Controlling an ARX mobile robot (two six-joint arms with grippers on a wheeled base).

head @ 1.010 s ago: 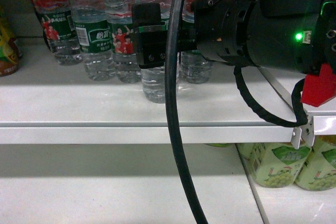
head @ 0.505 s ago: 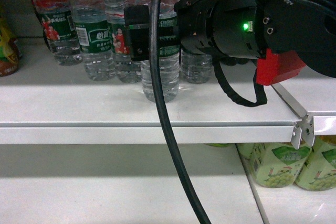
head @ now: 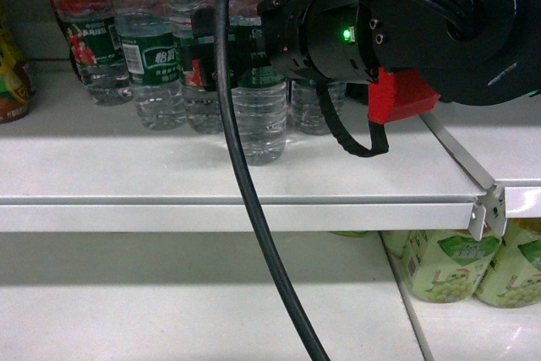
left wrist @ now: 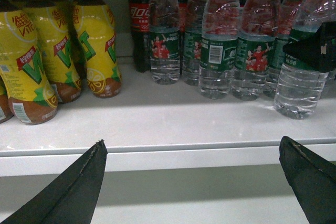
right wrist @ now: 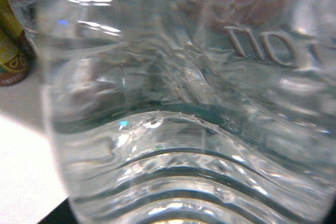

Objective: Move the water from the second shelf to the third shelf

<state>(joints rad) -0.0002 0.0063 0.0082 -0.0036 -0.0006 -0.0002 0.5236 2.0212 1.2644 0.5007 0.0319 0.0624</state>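
Black cable (head: 254,209) hangs nearest the head camera, curving from top centre down to the bottom of the frame. Behind it the bulky right arm (head: 439,31), with a green light and a red part, fills the upper right. Its right pincer (head: 232,44) sits at label height on the water (head: 258,120), a clear ribbed bottle standing near the front edge of the white shelf (head: 127,175), centre frame; one finger (head: 203,44) shows on the bottle's left side, and the wrist view is filled by the bottle, so the pincer appears clamped on it. Further back, more water bottles (left wrist: 220,51) stand in a row. In the left wrist view the left pincer (left wrist: 194,182) is spread wide, holding nothing, below the shelf front; yellow drink bottles (left wrist: 94,45) stand upper left.
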